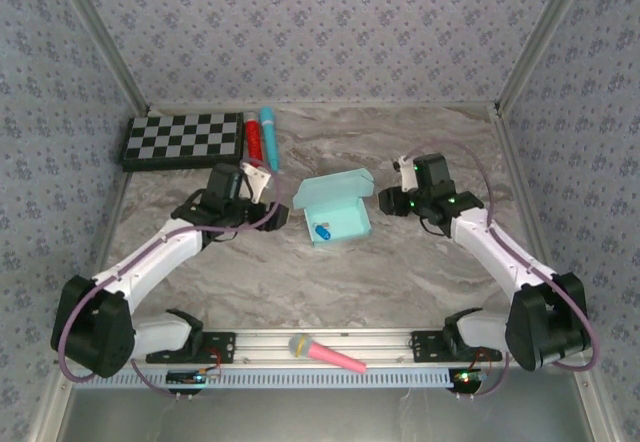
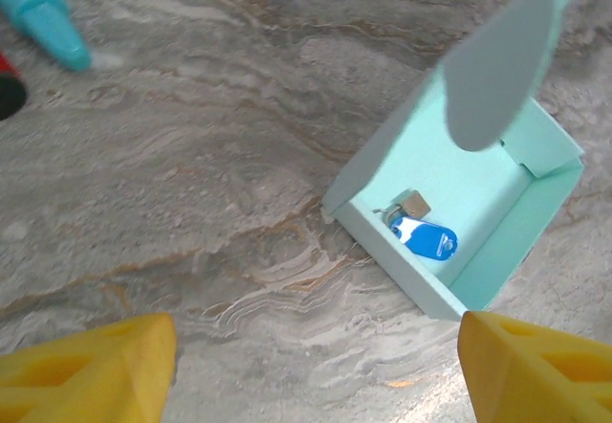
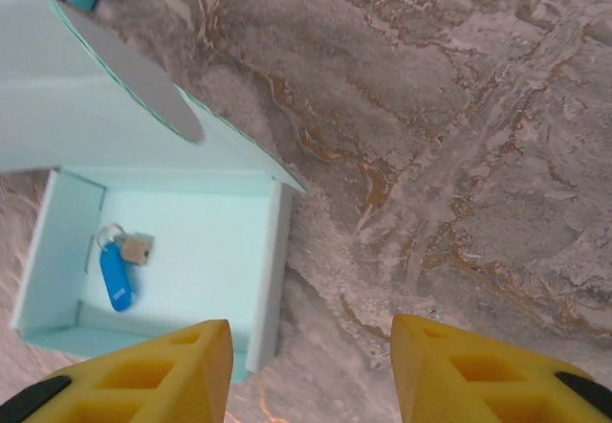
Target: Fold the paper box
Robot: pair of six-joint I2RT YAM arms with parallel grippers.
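My left end effector (image 2: 311,377) has its yellow fingers (image 2: 91,370) spread wide at the bottom corners of its wrist view with nothing between them. The right end effector (image 3: 311,375) is less open and also empty. From above, both hover on either side of the paper box (image 1: 335,212), which sits mid-frame on the worktop (image 1: 400,282), close to each but touching neither. The box already stands as a tray with its walls up and its lid (image 3: 86,98) raised along the far side, so I judge I am at the closing step. The next move calls for pressing the lid down over the tray and tucking its rounded front flap inside, with one end effector steadying a wall so the light card does not slide. The wrist views give me what the overhead barely does: a small blue tag (image 2: 427,238) on a ring lying on the box floor. The overhead alone shows the checkerboard (image 1: 185,140) at upper left.
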